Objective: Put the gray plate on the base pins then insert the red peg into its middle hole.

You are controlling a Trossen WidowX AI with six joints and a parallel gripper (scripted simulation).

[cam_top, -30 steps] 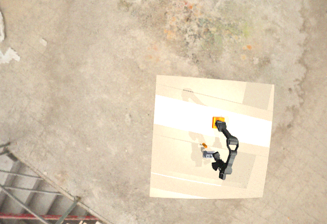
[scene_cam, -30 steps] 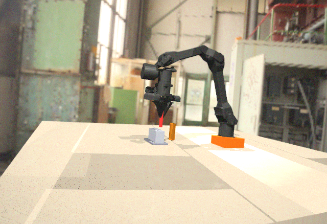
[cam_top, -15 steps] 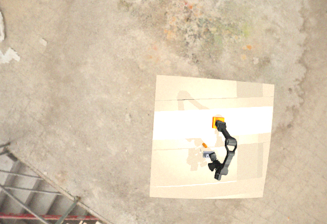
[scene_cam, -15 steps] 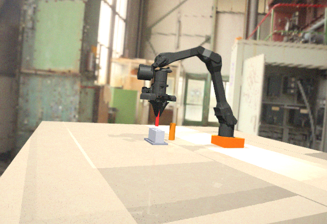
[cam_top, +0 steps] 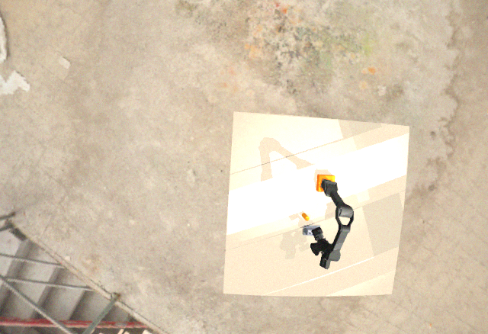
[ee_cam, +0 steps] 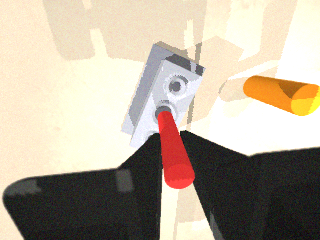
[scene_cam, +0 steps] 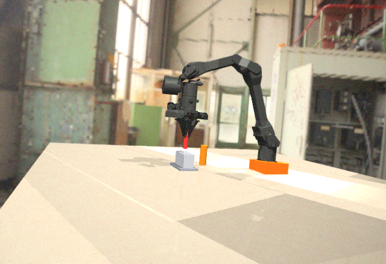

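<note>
The gray plate [scene_cam: 184, 160] [ee_cam: 182, 102] looks level on top of the base [scene_cam: 187, 169], whose flange rests on the table; the seam between them cannot be made out. In the wrist view, one outer hole and the middle hole show, and the other outer hole is mostly hidden by a finger. My gripper [scene_cam: 187, 135] [ee_cam: 170, 138] points down, shut on the red peg [scene_cam: 185, 143] [ee_cam: 175, 157]. The peg is roughly upright, its lower end a little above the plate, and overlaps the middle hole's edge in the wrist view. It is hidden in the top view.
An orange cylinder [cam_top: 305, 216] [scene_cam: 203, 155] [ee_cam: 275, 92] stands upright close beside the base, on the side towards the arm's orange mount [cam_top: 319, 177] [scene_cam: 268, 167]. Shadows and bright patches cross the pale table [cam_top: 252, 271] [scene_cam: 124, 223].
</note>
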